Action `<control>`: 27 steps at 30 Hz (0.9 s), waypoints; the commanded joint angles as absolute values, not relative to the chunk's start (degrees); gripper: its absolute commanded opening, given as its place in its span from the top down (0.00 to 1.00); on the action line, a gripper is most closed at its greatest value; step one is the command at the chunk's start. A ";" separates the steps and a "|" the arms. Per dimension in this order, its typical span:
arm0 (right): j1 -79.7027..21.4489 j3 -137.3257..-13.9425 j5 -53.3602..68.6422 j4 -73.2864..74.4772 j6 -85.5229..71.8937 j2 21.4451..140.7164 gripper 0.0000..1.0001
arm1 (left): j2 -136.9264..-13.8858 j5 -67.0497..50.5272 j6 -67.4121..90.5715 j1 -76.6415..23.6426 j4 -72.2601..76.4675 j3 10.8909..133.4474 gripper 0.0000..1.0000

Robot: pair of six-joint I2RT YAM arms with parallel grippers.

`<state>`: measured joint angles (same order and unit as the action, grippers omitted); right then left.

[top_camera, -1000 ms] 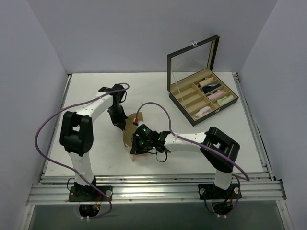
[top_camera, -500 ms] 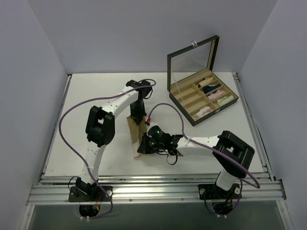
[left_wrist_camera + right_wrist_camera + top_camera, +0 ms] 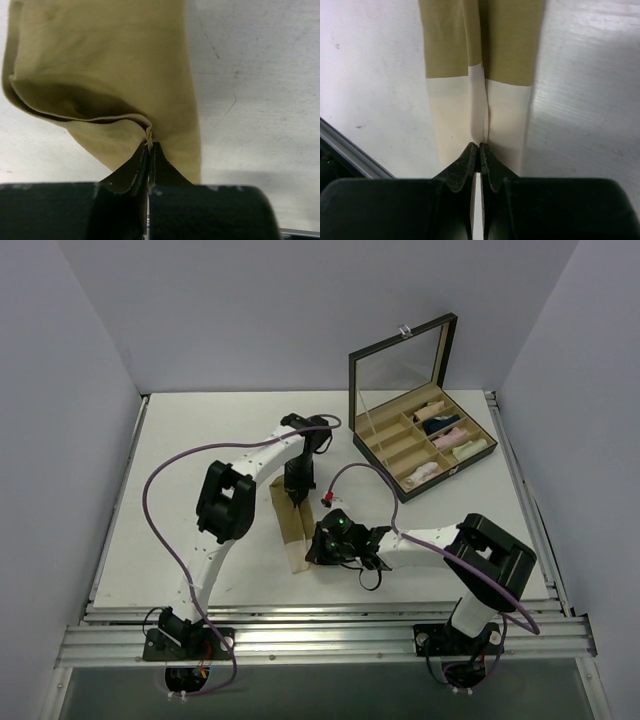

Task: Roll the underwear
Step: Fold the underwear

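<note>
The tan-beige underwear (image 3: 288, 522) lies folded into a long strip on the white table, its paler band at the near end. My left gripper (image 3: 296, 496) is shut on the strip's far edge; in the left wrist view (image 3: 149, 145) it pinches a fold of tan cloth (image 3: 110, 65). My right gripper (image 3: 313, 549) is shut on the pale band; in the right wrist view (image 3: 479, 146) it pinches the band's (image 3: 502, 115) fold. The white underwear with pink edging is not told apart in these frames.
An open black box (image 3: 424, 440) with a mirrored lid stands at the back right, its compartments holding several cloth rolls. A metal rail (image 3: 320, 635) runs along the near table edge. Purple cables loop from both arms.
Both grippers have moved right with the tan underwear. The cloth has gone from a wider bunched shape to a narrow folded strip.
</note>
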<state>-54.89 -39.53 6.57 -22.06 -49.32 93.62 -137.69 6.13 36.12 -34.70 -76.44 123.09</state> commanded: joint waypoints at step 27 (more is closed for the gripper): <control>-55.02 -36.47 -9.66 -9.06 -53.44 80.34 0.77 | -132.19 -4.83 33.58 -36.30 -62.67 124.27 0.60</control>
<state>-54.78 -35.18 -3.22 -14.74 -52.40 84.97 -138.21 -2.26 33.78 -37.19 -67.88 123.76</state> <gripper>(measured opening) 0.212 0.387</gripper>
